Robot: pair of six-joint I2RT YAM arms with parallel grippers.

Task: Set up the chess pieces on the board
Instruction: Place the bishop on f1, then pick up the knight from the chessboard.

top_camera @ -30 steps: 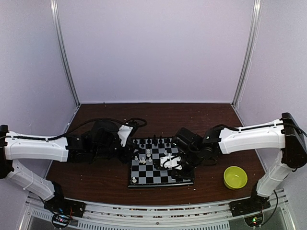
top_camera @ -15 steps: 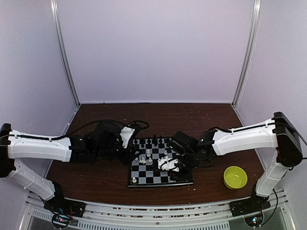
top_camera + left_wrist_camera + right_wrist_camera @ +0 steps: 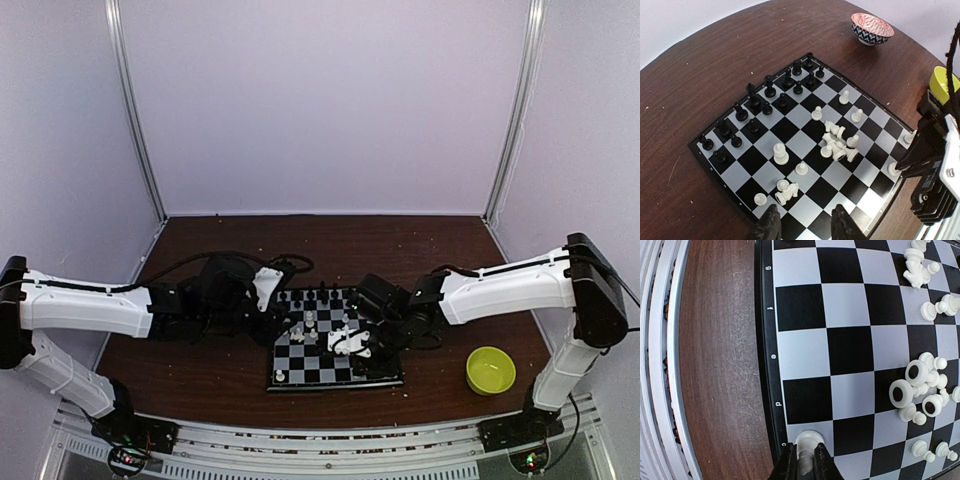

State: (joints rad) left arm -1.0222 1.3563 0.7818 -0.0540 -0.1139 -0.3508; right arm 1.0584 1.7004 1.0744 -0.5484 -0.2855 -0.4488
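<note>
The right end effector [image 3: 806, 466] is closed narrowly on a white piece [image 3: 808, 441], which sits between its fingers on an edge square of the board [image 3: 764, 340]. The left end effector [image 3: 803, 227] hangs part open and empty over the board's edge. Just ahead of it lie tumbled white pieces [image 3: 837, 146], and further ahead to the left stand rows of black pieces [image 3: 765, 102].

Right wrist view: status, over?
Right gripper shut on white piece at board edge square. Left gripper open, empty. White pieces toppled mid-board, away from that square.
</note>
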